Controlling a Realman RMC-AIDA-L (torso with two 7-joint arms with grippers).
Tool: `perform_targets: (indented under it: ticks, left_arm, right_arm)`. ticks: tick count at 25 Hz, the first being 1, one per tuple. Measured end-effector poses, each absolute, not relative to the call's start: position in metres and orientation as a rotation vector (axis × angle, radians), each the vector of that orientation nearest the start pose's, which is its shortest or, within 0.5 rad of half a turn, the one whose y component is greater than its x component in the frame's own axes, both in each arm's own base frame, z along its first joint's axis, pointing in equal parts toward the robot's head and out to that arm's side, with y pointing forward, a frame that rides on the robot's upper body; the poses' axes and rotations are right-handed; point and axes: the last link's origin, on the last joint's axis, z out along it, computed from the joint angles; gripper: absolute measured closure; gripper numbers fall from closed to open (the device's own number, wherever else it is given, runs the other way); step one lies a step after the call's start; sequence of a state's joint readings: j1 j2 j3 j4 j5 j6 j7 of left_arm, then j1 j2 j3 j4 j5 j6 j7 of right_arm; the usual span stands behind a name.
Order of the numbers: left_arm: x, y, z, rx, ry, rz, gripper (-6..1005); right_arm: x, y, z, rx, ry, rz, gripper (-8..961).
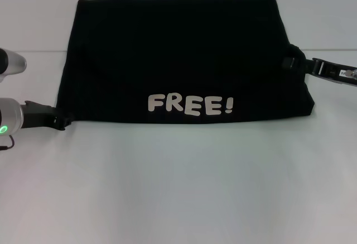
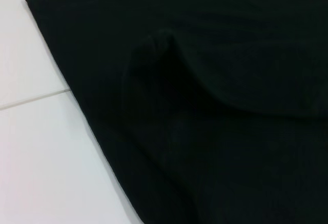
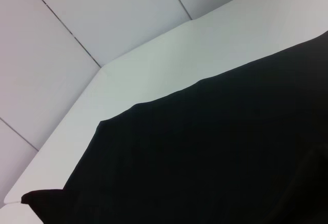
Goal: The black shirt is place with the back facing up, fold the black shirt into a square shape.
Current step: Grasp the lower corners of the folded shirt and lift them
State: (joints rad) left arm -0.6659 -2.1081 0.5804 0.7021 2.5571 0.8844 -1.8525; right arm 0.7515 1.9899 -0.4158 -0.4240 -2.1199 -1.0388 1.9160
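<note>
From the head camera, the black shirt (image 1: 184, 60) lies flat in the middle of the white table (image 1: 178, 188), already folded into a wide rectangle. Its long axis runs from 9 to 3 o'clock, and the white "FREE!" lettering (image 1: 190, 105) reads upright along the 6 o'clock edge. The left gripper (image 1: 60, 122) sits at the shirt's 8 o'clock corner, touching the hem. The right gripper (image 1: 291, 61) is at the 3 o'clock edge, part open above the cloth. The two are probably finishing this fold.

In the left wrist view, the shirt (image 2: 215, 106) fills most of the picture, with a raised ridge in the fabric; no fingers show, so I cannot tell whether that gripper is clamped.

The right wrist view shows the shirt (image 3: 205, 152) spread across the table (image 3: 154, 70), its far edge straight; that arm's fingers are likewise out of sight.
</note>
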Motion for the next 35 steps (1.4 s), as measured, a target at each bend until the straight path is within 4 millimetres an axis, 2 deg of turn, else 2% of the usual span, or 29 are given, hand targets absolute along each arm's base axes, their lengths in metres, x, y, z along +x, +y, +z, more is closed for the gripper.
perform_targets:
  ticks: [5, 8, 13, 22, 28, 35]
  left_arm:
    - [-0.324, 0.406, 0.021, -2.161, -0.982, 0.016, 674]
    - [-0.324, 0.406, 0.02, -2.162, -0.982, 0.017, 902]
    - [-0.322, 0.406, 0.019, -2.168, -0.978, 0.023, 968]
    - [-0.32, 0.402, 0.033, -2.18, -0.986, 0.044, 968]
    - [-0.32, 0.402, 0.034, -2.179, -0.985, 0.045, 968]
    - [-0.318, 0.404, 0.033, -2.152, -1.029, 0.02, 969]
  right_arm:
    - [0.282, 0.427, 0.029, -2.051, 1.383, 0.706, 334]
    - [0.283, 0.427, 0.029, -2.053, 1.382, 0.702, 334]
    - [0.287, 0.426, 0.032, -2.057, 1.383, 0.675, 335]
    - [0.31, 0.417, 0.045, -2.034, 1.465, 0.547, 337]
    - [0.325, 0.41, 0.054, -2.004, 1.492, 0.496, 338]
    - [0.33, 0.406, 0.059, -1.993, 1.501, 0.492, 339]
